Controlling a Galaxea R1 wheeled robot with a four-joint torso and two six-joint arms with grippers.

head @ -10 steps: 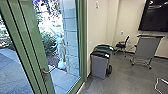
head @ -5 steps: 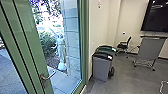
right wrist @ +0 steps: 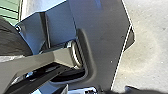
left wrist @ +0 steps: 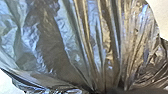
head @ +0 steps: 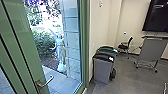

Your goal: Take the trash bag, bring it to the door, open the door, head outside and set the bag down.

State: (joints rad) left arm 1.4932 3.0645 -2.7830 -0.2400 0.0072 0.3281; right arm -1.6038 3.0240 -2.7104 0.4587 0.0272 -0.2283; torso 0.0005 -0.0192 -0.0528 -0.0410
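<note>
Item: trash bag (left wrist: 100, 45), dark and glossy, close before the left wrist camera, its long folds drawn together to a narrow gather. We cannot tell whether the left end effector is wide, narrow or holding the bag, nor can we tell the state of the right end effector.

Surface: pale, speckled ground (right wrist: 147, 62) in the right wrist view, beyond the robot's own dark plate.

Room, from the head view: 1 green door (head: 18, 32) with a metal lever handle (head: 46, 82). Seen past it, outdoors: 1 pale statue (head: 60, 53), a leafy bush (head: 42, 42), a wall of large blocks (head: 73, 37) and light paving (head: 58, 80). Indoors: 2 bins near a pale wall (head: 100, 22), the nearer a grey bin (head: 102, 70) with a black lid, the other a green-lidded bin (head: 108, 49) just behind. We further list 1 dark chair (head: 125, 46), 1 grey wheeled stand (head: 151, 51), 1 dark screen (head: 156, 18) and a grey floor (head: 123, 75).
</note>
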